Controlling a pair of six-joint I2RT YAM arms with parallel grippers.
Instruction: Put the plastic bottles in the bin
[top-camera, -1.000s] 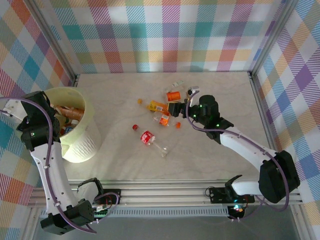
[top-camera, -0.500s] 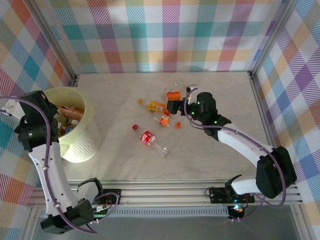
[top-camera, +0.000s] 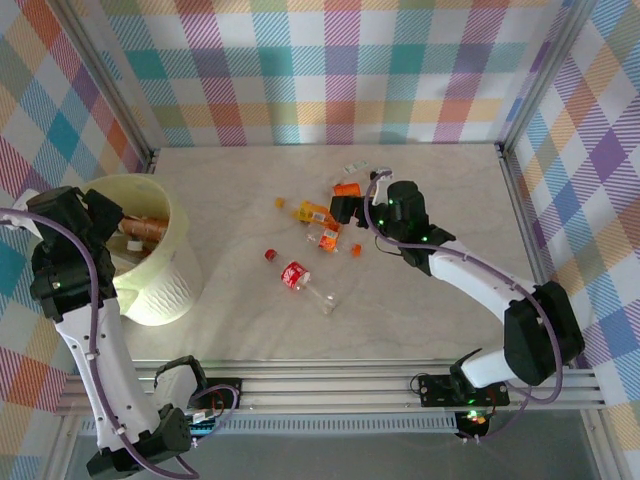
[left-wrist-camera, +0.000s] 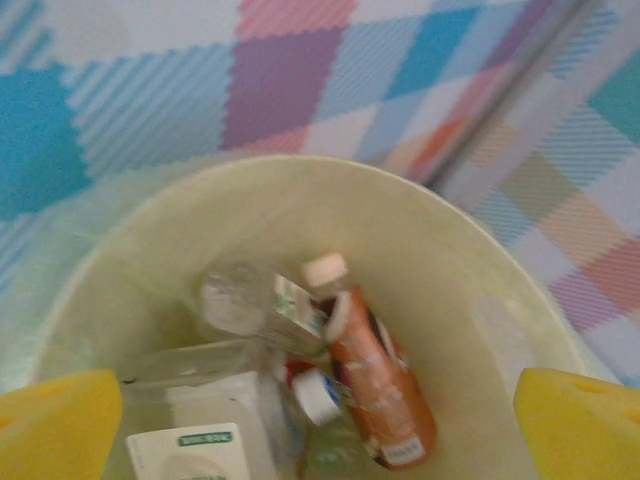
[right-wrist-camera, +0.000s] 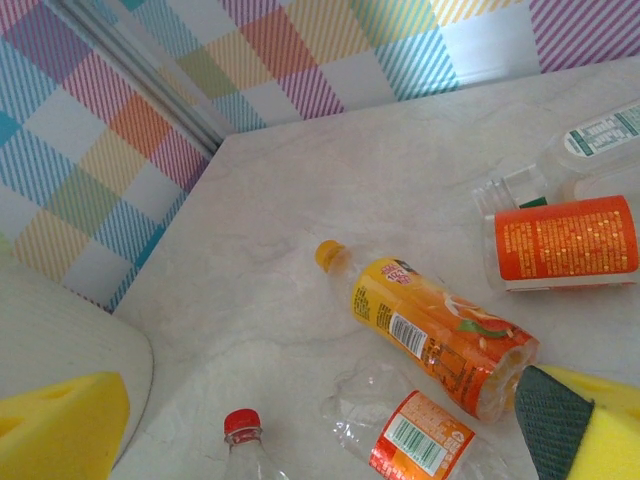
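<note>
Yellow left fingers (left-wrist-camera: 60, 425) apart above the bin (left-wrist-camera: 470, 235); right fingers (right-wrist-camera: 60, 425) apart above plastic bottles (right-wrist-camera: 440, 335), open table (right-wrist-camera: 300, 190) around.

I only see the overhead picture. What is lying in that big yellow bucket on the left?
Observer: The left wrist view shows a brown-labelled bottle with a white cap in the bucket, beside a clear bottle.
Operator: Is the left end effector holding something?
Observer: No, its yellow fingers stand wide apart, nothing between them.
Operator: And the right end effector?
Observer: Open too, facing a yellow-capped orange bottle lying on its side.
</note>
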